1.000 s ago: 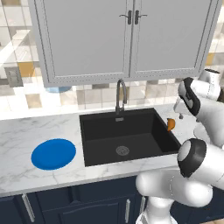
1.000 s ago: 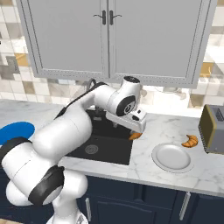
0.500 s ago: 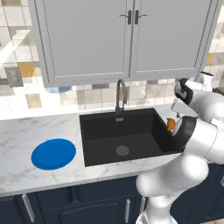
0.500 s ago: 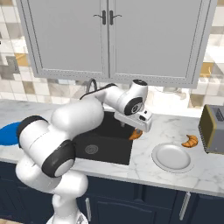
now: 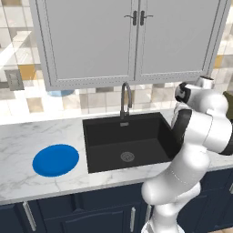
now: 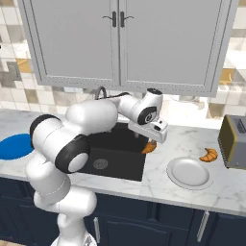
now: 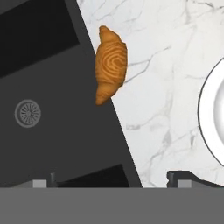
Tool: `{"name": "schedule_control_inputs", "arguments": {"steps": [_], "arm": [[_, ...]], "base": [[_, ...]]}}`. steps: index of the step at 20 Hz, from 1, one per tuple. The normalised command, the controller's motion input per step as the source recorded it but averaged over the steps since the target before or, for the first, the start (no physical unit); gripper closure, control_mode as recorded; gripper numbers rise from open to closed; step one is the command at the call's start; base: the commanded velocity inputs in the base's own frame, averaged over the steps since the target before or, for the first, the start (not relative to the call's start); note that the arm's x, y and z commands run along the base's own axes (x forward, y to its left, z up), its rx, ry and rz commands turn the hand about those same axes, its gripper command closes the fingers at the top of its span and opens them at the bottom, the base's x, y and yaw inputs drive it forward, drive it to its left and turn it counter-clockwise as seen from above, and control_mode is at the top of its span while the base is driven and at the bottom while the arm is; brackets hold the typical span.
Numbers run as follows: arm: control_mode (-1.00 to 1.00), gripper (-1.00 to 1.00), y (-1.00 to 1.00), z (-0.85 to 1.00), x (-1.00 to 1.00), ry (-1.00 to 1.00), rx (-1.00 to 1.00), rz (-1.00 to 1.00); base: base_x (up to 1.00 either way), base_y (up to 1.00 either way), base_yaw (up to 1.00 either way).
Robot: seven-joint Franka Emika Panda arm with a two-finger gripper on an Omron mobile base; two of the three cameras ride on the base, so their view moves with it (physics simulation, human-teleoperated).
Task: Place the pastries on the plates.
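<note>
Lowered since earlier, pincer (image 6: 153,141) hangs wide, empty, above golden ridged oblong pastry (image 7: 111,64) straddling black sink (image 7: 52,113) edge; marble worktop (image 7: 162,87) beside is open.

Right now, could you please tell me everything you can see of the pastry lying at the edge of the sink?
The pastry is a golden orange-brown baked piece, elongated with tapered ends and a ridged, swirled crust. It lies flat on the white marbled counter, right at the rim of the black sink, one tip reaching over the edge. It sits apart from the white plate. The tool hangs above it, not touching.
</note>
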Motion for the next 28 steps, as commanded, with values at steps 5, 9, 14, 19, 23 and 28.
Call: {"name": "schedule_control_inputs", "arguments": {"steps": [5,9,14,19,23,28], "arm": [[-1.0,-1.0,-0.01,-0.31,0.32,-0.01,-0.01,-0.02],[-1.0,-1.0,-0.06,-0.28,0.17,-0.03,0.0,-0.01],[-1.0,-1.0,-0.08,-0.23,0.29,-0.03,0.0,-0.03],[-1.0,-1.0,-0.07,-0.19,0.27,-0.01,0.0,-0.02],[-1.0,-1.0,-0.08,-0.25,0.07,0.0,0.0,0.0],[-1.0,-1.0,0.0,-0.24,0.16,0.0,0.0,0.0]], "base": [[0.0,0.0,0.0],[0.0,0.0,0.0],[0.0,0.0,0.0],[0.0,0.0,0.0],[0.0,0.0,0.0],[0.0,0.0,0.0]]}}
